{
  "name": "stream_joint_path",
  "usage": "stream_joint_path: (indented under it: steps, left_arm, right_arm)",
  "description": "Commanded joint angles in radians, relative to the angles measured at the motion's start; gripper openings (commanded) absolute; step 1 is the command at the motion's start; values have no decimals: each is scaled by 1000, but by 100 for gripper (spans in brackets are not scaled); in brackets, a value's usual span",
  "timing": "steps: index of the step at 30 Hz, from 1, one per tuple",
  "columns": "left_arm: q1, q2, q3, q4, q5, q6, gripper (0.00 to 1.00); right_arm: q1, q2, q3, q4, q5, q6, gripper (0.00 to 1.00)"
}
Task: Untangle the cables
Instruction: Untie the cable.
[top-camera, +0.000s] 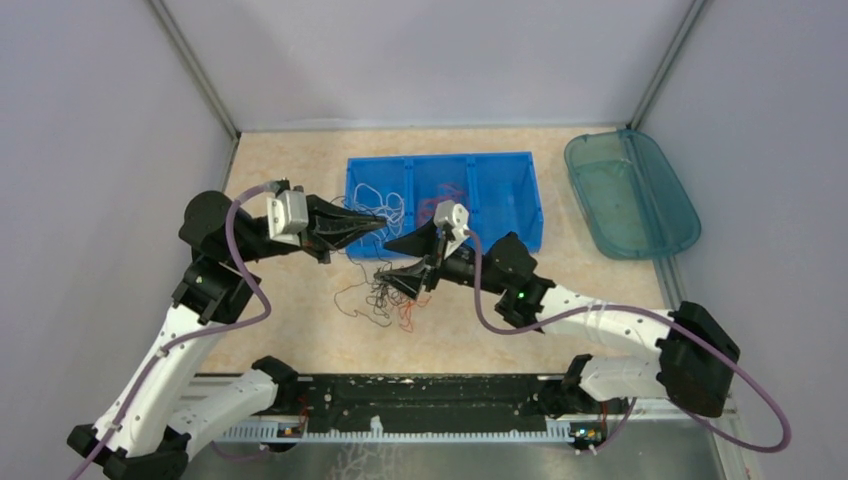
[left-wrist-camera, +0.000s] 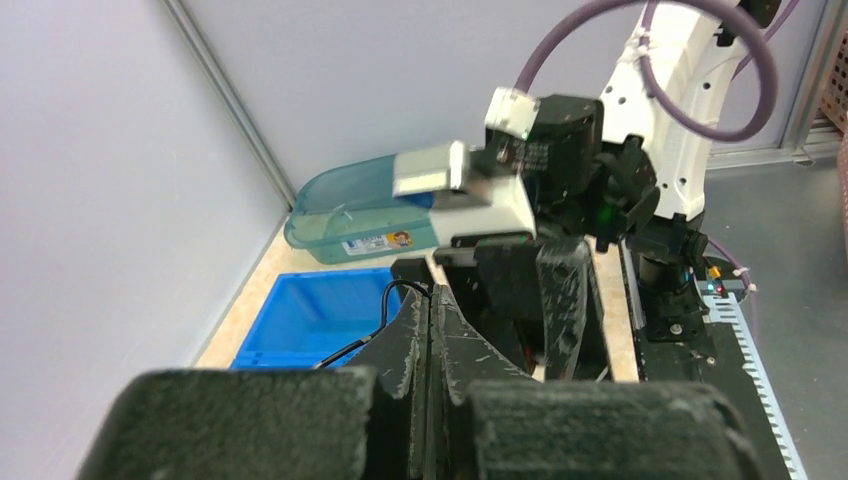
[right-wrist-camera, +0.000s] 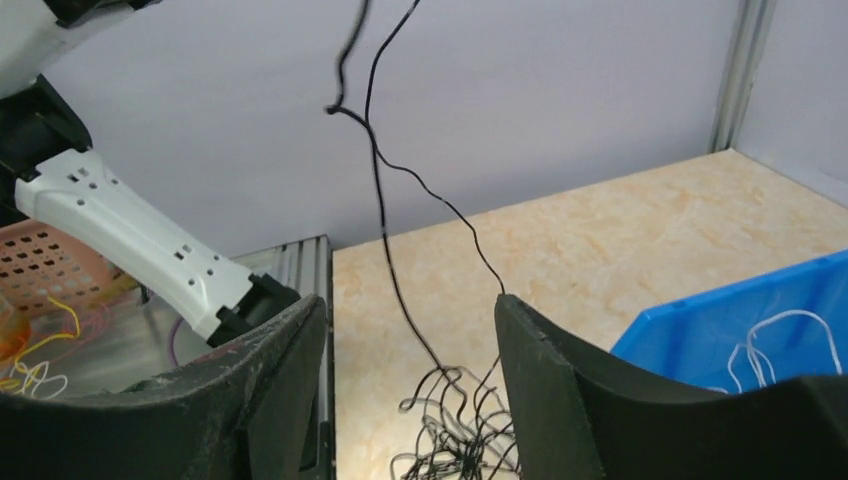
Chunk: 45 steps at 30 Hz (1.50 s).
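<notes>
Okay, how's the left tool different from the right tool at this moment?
The left tool has its jaws shut; the right tool has them wide open. The left tool pinches a black cable; the right tool grips nothing, and that cable merely hangs between its fingers. The left tool points rightward, the right tool leftward. Both have black fingers and hover above the tangle on the table.

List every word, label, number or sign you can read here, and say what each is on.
Nothing here can be read.
Sticker on the wall of the teal tub: print and a small picture, too blurred to read.
Pale marks on the right arm's black wrist housing: too small to read.
</notes>
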Motion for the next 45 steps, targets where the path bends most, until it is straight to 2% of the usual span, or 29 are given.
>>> stream_joint_path:
  steps: [1,4,6,11,17,20,29,36,40,45]
  left_arm:
    - [-4,7,53,-12,38,-21,0]
    - [-5,6,70,-14,41,-23,0]
    - [-5,10,84,-13,46,-23,0]
    - [-5,32,150,-11,56,-40,0]
    - [-4,61,264,-20,79,-59,0]
    - [-4,79,342,-29,79,-53,0]
    - [-4,168,694,-121,-12,136,0]
    - [-5,279,991,-214,-83,299,0]
    - [-3,334,1093,-247,-87,331,0]
    - [-2,315,1018,-249,-56,276,0]
  right_arm:
    - [1,77,82,114,-54,9,59]
    - [1,122,88,156,-75,52,48]
    - [3,143,89,170,-77,66,43]
    - [9,194,60,177,-28,58,41]
    - [9,231,-30,169,103,-6,31]
    - [9,235,-86,184,147,-16,29]
    - [9,202,-205,180,201,9,27]
    - [9,196,-241,190,211,40,34]
    - [9,138,-230,180,236,38,51]
    - [9,17,-102,105,240,-30,73]
